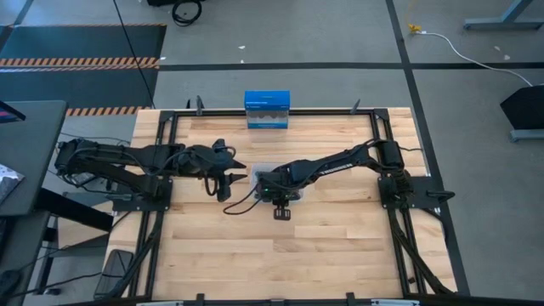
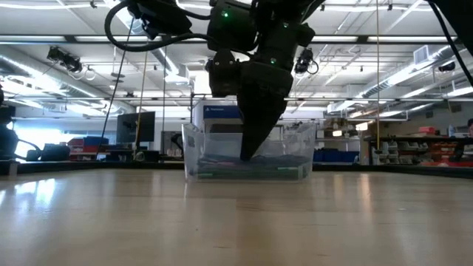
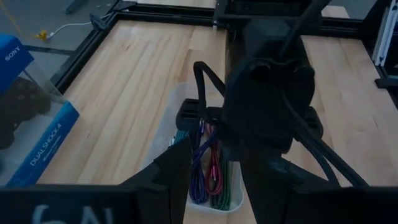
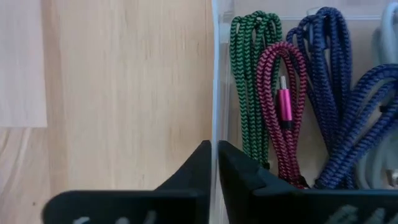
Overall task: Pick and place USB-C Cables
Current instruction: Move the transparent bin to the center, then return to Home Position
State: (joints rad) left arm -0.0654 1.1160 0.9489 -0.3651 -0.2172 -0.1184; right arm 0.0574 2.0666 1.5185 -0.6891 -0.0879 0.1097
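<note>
Currently, wooden bench with black frame rails; clear plastic tray near bench centre taken as landmark. Blue box at far bench edge, well behind tray. Right arm stretched across from right side of bench, wrist directly over tray. Right pincer lowered to tray's side wall, fingers nearly together with only a thin gap, wall edge running through that gap; no cable between them. In low view, same pincer tapering down into tray, tip close to tray floor. Left arm stretched in from left side of bench, left pincer hanging just beside tray on its left, above bench surface. Left pincer fingers spread apart, nothing held.

USB-C cables all inside tray, lying side by side as folded loops: green cable nearest the wall at right pincer, magenta cable next, with metallic pink plug showing, then two purple cables, blue-violet under this light. White-grey cable only partly visible at far side of tray. Teal cable not clearly distinguishable.
</note>
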